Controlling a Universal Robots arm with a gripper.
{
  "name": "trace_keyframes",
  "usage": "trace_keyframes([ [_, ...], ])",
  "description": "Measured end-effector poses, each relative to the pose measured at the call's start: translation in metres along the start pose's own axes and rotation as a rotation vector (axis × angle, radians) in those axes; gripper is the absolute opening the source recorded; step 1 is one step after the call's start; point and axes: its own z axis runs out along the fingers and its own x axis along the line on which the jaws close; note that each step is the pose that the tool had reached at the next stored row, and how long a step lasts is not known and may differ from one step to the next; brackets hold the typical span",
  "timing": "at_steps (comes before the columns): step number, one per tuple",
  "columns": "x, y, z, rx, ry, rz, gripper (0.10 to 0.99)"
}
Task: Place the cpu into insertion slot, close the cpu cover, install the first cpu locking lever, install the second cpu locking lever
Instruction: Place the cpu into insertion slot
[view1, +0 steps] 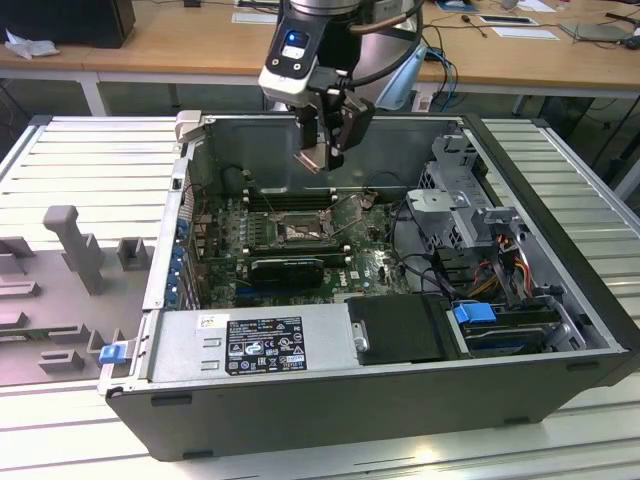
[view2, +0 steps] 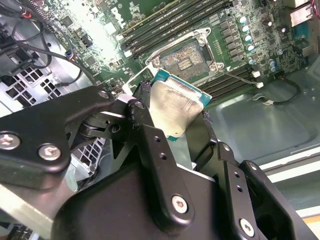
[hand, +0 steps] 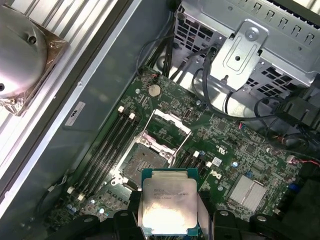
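Observation:
My gripper (view1: 322, 150) hangs above the open computer case, shut on the cpu (view1: 312, 158), a flat square chip with a silver-grey face. In both wrist views the cpu (view2: 175, 107) (hand: 167, 200) sits between the black fingers (view2: 145, 125), clear of the board. Below it on the green motherboard lies the insertion slot (view1: 300, 232) (view2: 185, 57) (hand: 145, 160), uncovered, its pin field showing. The cpu cover (hand: 167, 127) stands swung up from the slot's edge. A thin locking lever (view2: 235, 77) stands out beside the slot.
Black memory slots (hand: 107, 150) run along the slot. A metal drive cage (view1: 460, 205) and cable bundles (view1: 500, 270) fill the exterior view's right side. A power supply (view1: 260, 345) lies at the case's front. A grey fixture (view1: 70, 240) stands on the table outside.

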Motion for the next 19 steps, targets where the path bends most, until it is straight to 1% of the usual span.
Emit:
trace_keyframes([
  [5,0.0000,-0.0001,0.0007,0.000,-0.0030,0.034,0.525],
  [11,0.0000,-0.0001,0.0013,-0.001,-0.0095,0.099,0.525],
  [15,0.0000,-0.0002,0.0017,-0.002,-0.0147,0.158,0.525],
  [17,-0.0001,-0.0002,0.0020,-0.002,-0.0183,0.201,0.525],
  [19,0.0000,-0.0002,0.0026,-0.003,-0.0192,0.209,0.525],
])
